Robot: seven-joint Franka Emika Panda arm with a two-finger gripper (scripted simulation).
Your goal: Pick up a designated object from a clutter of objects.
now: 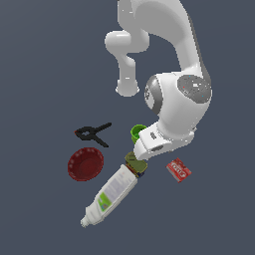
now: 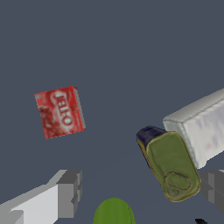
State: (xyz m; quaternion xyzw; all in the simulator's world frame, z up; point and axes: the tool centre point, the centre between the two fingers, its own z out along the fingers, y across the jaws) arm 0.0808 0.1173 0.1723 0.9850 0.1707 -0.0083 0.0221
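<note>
The designated object, a small flat red box (image 1: pixel 179 170) with white lettering (image 2: pixel 60 112), lies face up on the grey floor, apart from the rest of the clutter. My gripper (image 2: pixel 141 190) is open and holds nothing. In the exterior view the hand (image 1: pixel 144 147) hovers over the olive tin (image 1: pixel 134 162), to the exterior view's left of the box. In the wrist view the tin (image 2: pixel 173 168) and the green cup (image 2: pixel 113 213) lie between the grey fingers (image 2: pixel 69 194). The fingertips are hidden in the exterior view.
A white bottle with a green label (image 1: pixel 109 195) lies on its side, its base against the tin (image 2: pixel 203 127). A dark red bowl (image 1: pixel 85 164) and a black clamp (image 1: pixel 93 134) sit further to the exterior view's left. The green cup (image 1: pixel 137 132) stands by the hand.
</note>
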